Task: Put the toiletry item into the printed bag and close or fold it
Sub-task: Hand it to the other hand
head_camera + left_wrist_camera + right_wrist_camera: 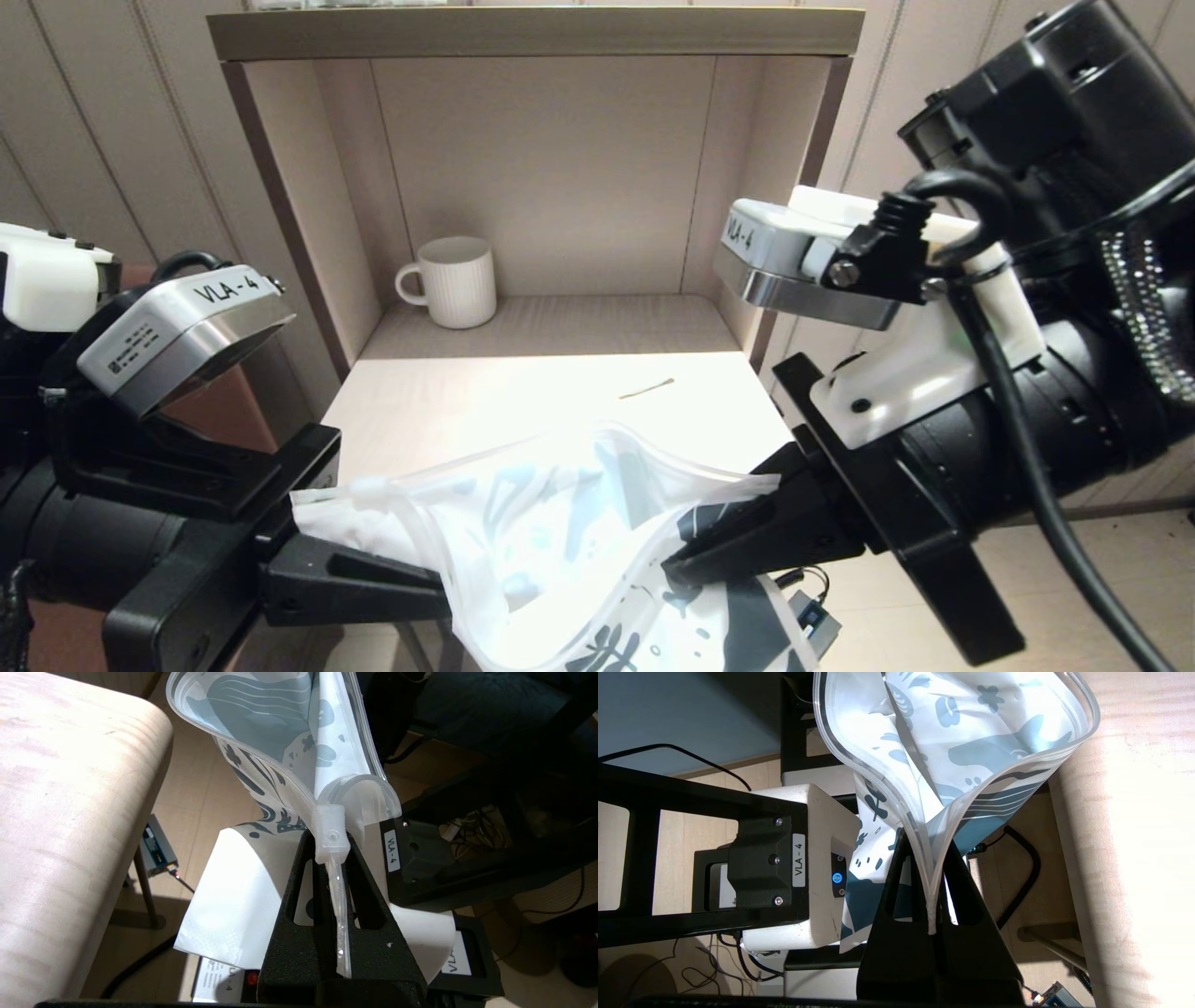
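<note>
The printed bag [560, 532], frosted white with teal leaf prints, hangs in the air just off the table's near edge, held at both ends of its zip strip. My left gripper [441, 590] is shut on the end with the clear zip slider [331, 833]. My right gripper [674, 563] is shut on the other end, where the two strips meet. Between them the bag's mouth [971, 742] bows open. The toiletry item [646, 388], a thin pale olive sliver, lies on the table behind the bag, apart from both grippers. In the wrist views the left gripper [330, 849] and right gripper [927, 847] each pinch the strip.
A white ribbed mug [453, 281] stands at the back left inside the open shelf cubby. The pale wooden table [439, 411] runs from the cubby toward me; its edge lies beside the bag [70, 812]. Cables and a small blue device [812, 623] are on the floor below.
</note>
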